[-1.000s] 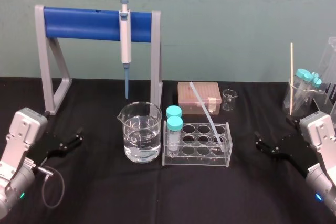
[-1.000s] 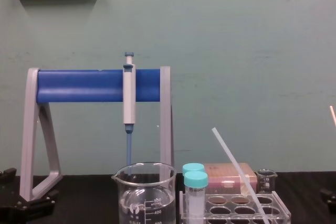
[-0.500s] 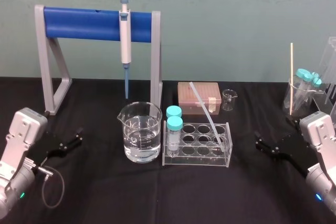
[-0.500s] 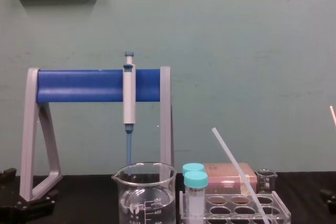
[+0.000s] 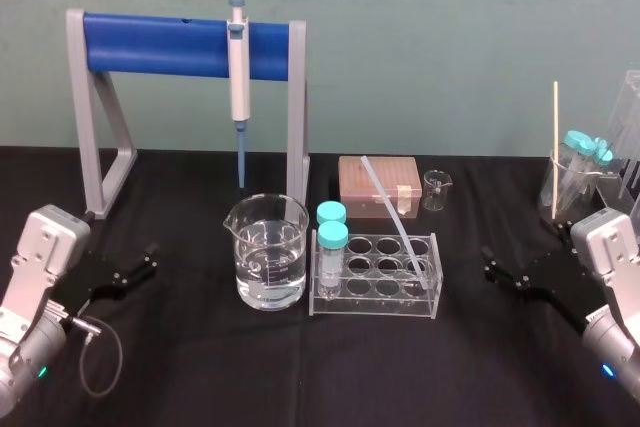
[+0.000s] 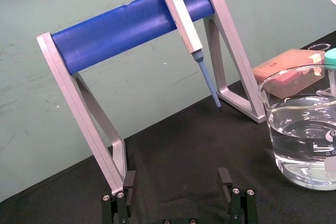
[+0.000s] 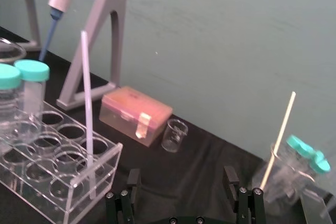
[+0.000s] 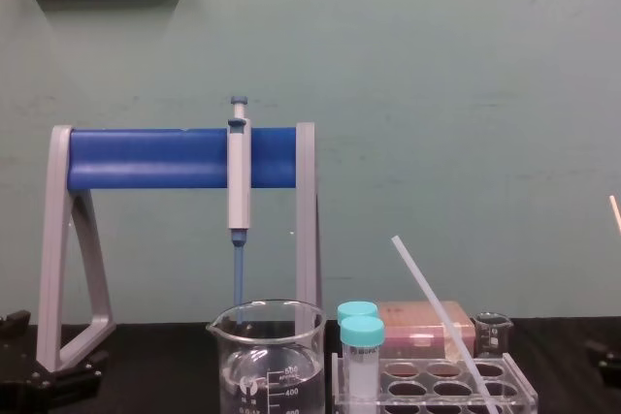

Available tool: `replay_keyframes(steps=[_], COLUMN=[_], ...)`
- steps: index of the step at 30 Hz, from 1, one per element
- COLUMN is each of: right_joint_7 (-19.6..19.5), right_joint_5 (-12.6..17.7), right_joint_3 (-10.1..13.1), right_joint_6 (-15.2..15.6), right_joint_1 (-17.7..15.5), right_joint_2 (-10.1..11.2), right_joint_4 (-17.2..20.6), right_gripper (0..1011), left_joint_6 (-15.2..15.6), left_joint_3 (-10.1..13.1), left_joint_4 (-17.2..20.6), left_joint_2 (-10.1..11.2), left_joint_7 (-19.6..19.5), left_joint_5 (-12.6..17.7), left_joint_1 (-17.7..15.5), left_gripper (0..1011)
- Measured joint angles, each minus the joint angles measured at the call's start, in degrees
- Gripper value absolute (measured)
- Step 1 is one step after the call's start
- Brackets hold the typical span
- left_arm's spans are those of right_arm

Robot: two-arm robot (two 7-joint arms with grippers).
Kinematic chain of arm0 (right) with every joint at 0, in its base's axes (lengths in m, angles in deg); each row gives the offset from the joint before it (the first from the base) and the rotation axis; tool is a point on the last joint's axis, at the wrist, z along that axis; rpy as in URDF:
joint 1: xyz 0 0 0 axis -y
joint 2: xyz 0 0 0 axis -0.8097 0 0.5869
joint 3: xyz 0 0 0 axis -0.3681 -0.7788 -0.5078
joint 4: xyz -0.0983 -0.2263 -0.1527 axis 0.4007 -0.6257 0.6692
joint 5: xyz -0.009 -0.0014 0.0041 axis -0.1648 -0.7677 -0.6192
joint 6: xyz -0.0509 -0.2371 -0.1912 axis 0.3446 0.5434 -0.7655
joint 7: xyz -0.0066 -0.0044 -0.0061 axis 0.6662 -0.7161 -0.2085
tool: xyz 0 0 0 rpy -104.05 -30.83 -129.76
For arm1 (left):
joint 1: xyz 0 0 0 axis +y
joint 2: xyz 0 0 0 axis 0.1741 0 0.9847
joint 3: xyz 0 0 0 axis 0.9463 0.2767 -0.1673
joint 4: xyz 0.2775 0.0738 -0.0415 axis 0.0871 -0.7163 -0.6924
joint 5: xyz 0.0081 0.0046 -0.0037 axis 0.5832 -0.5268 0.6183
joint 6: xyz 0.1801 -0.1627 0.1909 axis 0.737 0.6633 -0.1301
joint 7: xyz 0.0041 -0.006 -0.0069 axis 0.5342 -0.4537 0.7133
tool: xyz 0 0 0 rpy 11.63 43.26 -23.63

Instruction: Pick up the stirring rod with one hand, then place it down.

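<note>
The stirring rod (image 5: 388, 209) is a thin translucent-white stick that leans in the clear tube rack (image 5: 375, 307) at the table's middle, its upper end tilted toward the back left. It also shows in the chest view (image 8: 437, 312) and the right wrist view (image 7: 87, 108). My right gripper (image 5: 497, 269) hovers low to the right of the rack, open and empty, its fingers (image 7: 134, 179) spread wide and apart from the rod. My left gripper (image 5: 150, 259) rests at the left of the table, open (image 6: 176, 182) and empty.
A grey-and-blue pipette (image 5: 238, 77) hangs on the blue-barred stand (image 5: 160, 45) at the back left. A beaker of water (image 5: 267, 257) stands left of the rack, which holds two teal-capped tubes (image 5: 331, 242). A pink box (image 5: 378, 187), a small beaker (image 5: 435, 190) and a pale stick (image 5: 555, 147) stand behind.
My right gripper has edged slightly left toward the rack. The rod, the left gripper and everything else are unmoved.
</note>
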Motion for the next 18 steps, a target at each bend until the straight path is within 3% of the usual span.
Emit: replay_keyframes(steps=[9, 18], right_joint_7=[7.79, 16.92], right_joint_5=[1.76, 3.28], right_joint_3=[0.83, 0.03], right_joint_6=[-2.51, -3.32], right_joint_1=[2.95, 7.61], right_joint_2=[-0.27, -1.55], right_joint_4=[-1.8, -5.7], right_gripper=[1003, 1003], left_joint_6=[0.0, 0.0], left_joint_3=[0.0, 0.0], left_joint_4=[0.0, 0.0], left_joint_2=[0.0, 0.0], left_joint_7=[0.0, 0.0], left_joint_5=[0.0, 0.0], left_joint_1=[0.0, 0.0], left_gripper=[1000, 1000])
